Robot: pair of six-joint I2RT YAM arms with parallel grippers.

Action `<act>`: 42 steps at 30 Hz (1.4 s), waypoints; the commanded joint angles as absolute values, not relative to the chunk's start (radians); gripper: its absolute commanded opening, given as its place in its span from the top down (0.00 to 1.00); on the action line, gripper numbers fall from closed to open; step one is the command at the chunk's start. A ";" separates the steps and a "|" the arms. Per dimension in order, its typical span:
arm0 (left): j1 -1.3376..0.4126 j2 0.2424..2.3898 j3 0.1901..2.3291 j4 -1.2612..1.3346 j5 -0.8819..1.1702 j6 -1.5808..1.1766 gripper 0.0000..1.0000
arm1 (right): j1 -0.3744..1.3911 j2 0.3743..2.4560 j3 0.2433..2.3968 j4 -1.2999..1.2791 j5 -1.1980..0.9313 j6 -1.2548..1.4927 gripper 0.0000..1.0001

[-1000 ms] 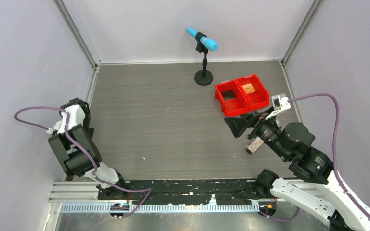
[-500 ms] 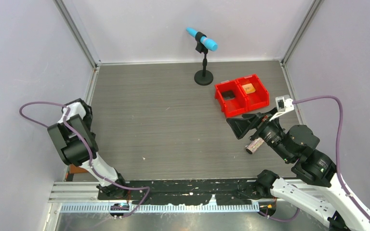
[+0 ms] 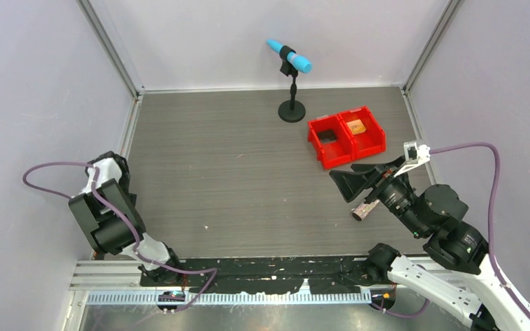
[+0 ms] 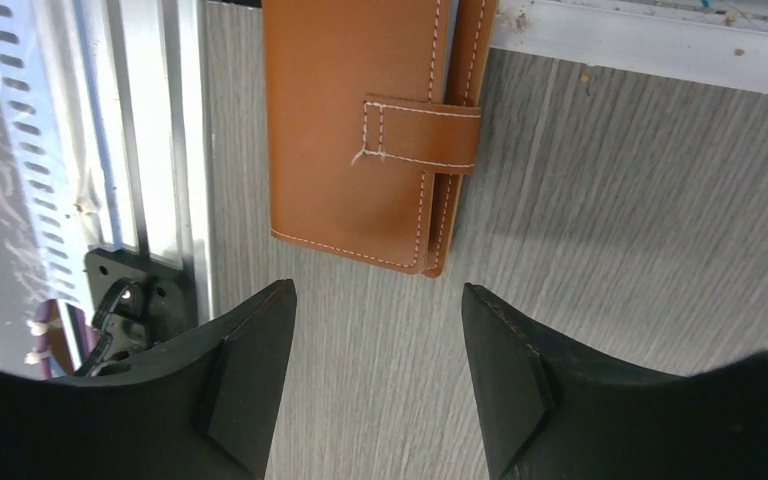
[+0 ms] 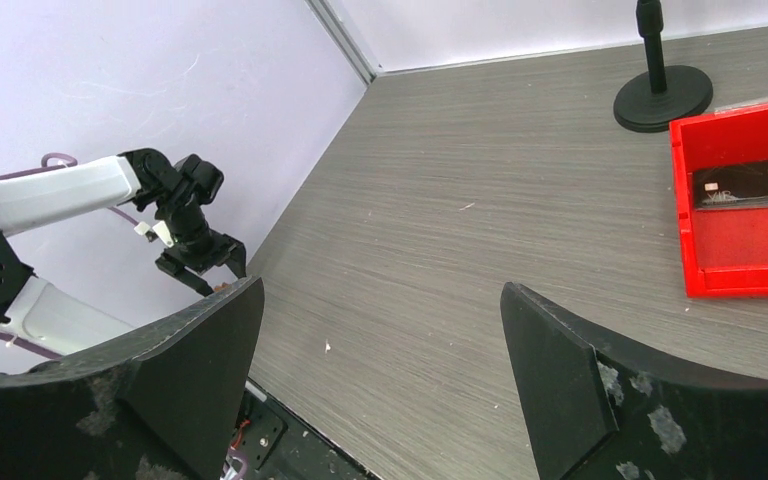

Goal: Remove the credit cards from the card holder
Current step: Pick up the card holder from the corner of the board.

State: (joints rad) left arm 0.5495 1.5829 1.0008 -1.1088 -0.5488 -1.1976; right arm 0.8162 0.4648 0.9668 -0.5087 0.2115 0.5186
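1. The card holder (image 4: 350, 130) lies flat on the counter (image 3: 234, 172) at its near left corner, one long edge right by the metal rail (image 4: 155, 150). It is folded shut, brown leather outward, with the little strap (image 4: 422, 133) wrapped across its open edge.
2. No card shows at the holder, so from where I stand nothing looks to have come out of it yet.
3. The left tool (image 4: 375, 300) hangs just above the holder's near end, fingers spread about halfway, wider than the strap, and it grips nothing. It touches neither the leather nor the counter, as far as I can see.
4. The right tool (image 5: 382, 290) is well away on the right side, spread as wide as it goes and empty, pointing across the counter.
5. Two red bins (image 3: 345, 148) sit beyond it. One has a dark card (image 5: 748, 185) lying flat inside, and I can't say where that came from.
6. By my reckoning it's barely begun. The holder has to be gripped, the strap released, the fold opened and each card drawn out.
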 commanded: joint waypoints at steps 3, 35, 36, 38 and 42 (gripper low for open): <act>0.599 1.457 0.904 -0.953 -0.450 -1.225 0.38 | 0.819 0.441 0.994 -0.498 0.219 0.520 0.03; 0.801 1.324 0.680 -0.672 -0.207 -1.091 0.67 | 0.820 0.357 0.978 -0.541 0.295 0.502 0.03; 0.801 1.312 0.677 -0.671 -0.199 -1.091 0.72 | 0.819 0.358 0.978 -0.540 0.294 0.502 0.03; 0.801 1.285 0.672 -0.673 -0.187 -1.090 0.75 | 0.819 0.360 0.975 -0.534 0.290 0.504 0.03; 0.801 1.232 0.684 -0.680 -0.183 -1.093 0.67 | 0.819 0.368 0.970 -0.525 0.282 0.509 0.03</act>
